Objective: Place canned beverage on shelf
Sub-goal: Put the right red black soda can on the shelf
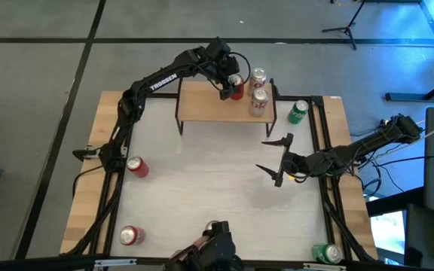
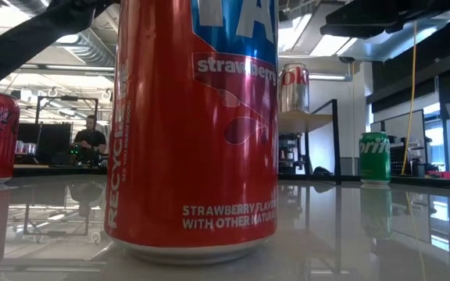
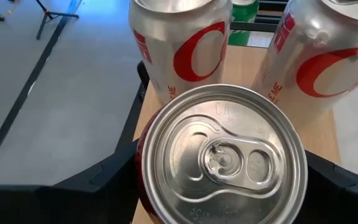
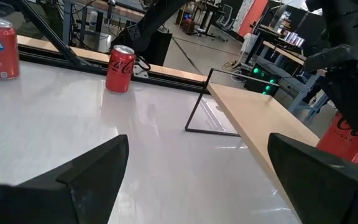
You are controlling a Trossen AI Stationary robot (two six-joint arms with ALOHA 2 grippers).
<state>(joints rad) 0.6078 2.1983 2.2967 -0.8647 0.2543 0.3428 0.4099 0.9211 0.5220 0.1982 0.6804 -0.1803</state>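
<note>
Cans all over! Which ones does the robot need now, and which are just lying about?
Job: left gripper gripping held can; shelf; silver cans on it.
Lying about: red cans; green cans; right gripper, open, waiting.

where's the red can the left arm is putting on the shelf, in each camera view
High view: red can at the shelf's far edge, in the left gripper, left of two silver cans.
Low view: not visible; a big strawberry can blocks that side.
Left wrist view: lid up, centre bottom, between the fingers.
Right wrist view: far right edge, on the shelf.
Shared landmark: the light-wood shelf.
</note>
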